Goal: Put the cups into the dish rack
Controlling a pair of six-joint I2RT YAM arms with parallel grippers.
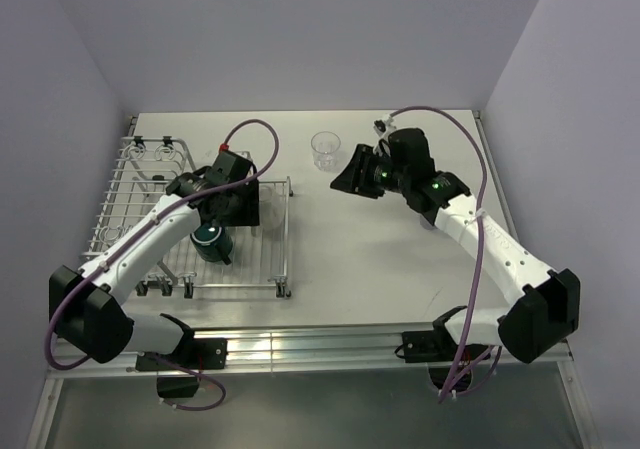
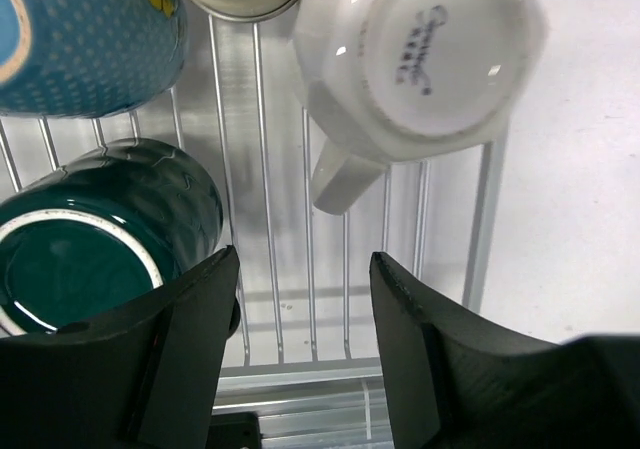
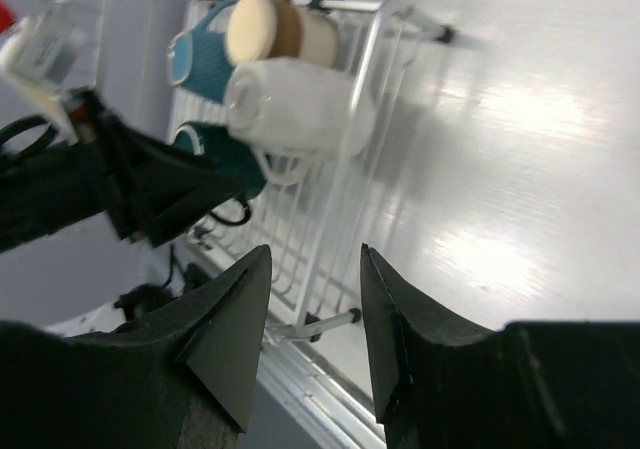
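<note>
Wrapping up, probably: left hand (image 2: 305, 269) sits open, empty beside the dark teal mug (image 2: 100, 229). Right hand (image 3: 315, 259) is open too; clear tumbler (image 1: 326, 151) needs grabbing next.

A white table (image 1: 380, 259) was enclosed on three sides by plain, pale lavender-grey walls. A back wall (image 1: 300, 39) was set along the far edge. A left wall (image 1: 50, 119) and a right wall (image 1: 580, 119) were set along the side edges. A ribbed aluminium rail (image 1: 320, 347) was fixed along the table's near edge. Below the rail a dull grey surface (image 1: 320, 409) was seen; whether it was floor or a lower shelf could not be told. The space was lit softly and evenly, and a bright glare patch (image 3: 490, 264) was reflected on the tabletop in the right wrist view.
</note>
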